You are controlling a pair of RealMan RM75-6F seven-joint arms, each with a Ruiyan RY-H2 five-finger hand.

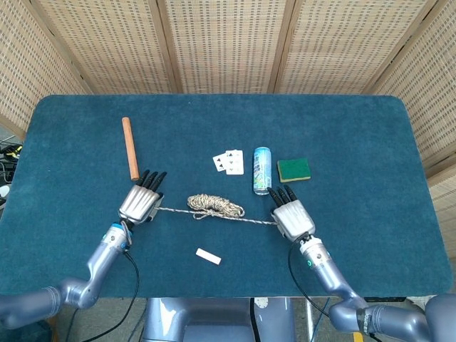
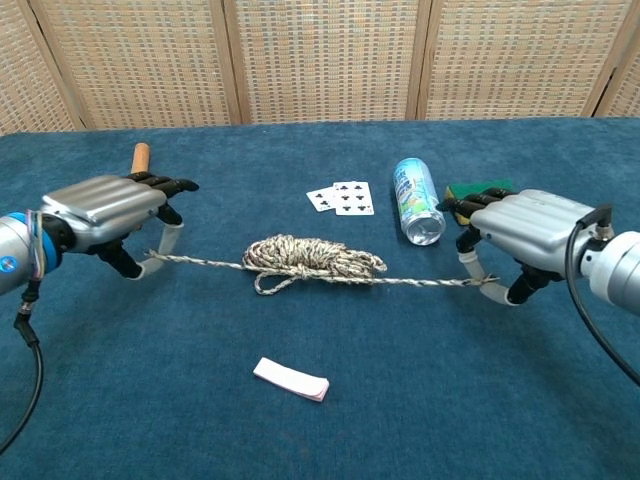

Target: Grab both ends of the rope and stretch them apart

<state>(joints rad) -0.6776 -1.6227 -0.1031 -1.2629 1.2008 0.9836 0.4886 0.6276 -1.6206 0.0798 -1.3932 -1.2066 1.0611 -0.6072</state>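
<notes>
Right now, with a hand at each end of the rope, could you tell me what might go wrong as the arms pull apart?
1. The rope is still bundled mid-span; the coil may snag instead of paying out.
2. The left hand and right hand seem to hold only the tips, so an end could slip.
3. The can lies just beyond the right hand and could get nudged.

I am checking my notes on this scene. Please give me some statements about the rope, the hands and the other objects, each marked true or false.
1. The left hand and the right hand each hold one end of the rope. True.
2. The rope is fully straight. False: a coiled bundle remains in its middle.
3. The can stands upright. False: it lies on its side.
4. The playing cards lie face up. True.
5. The wooden stick lies across the rope. False: it lies apart, behind the left hand.
</notes>
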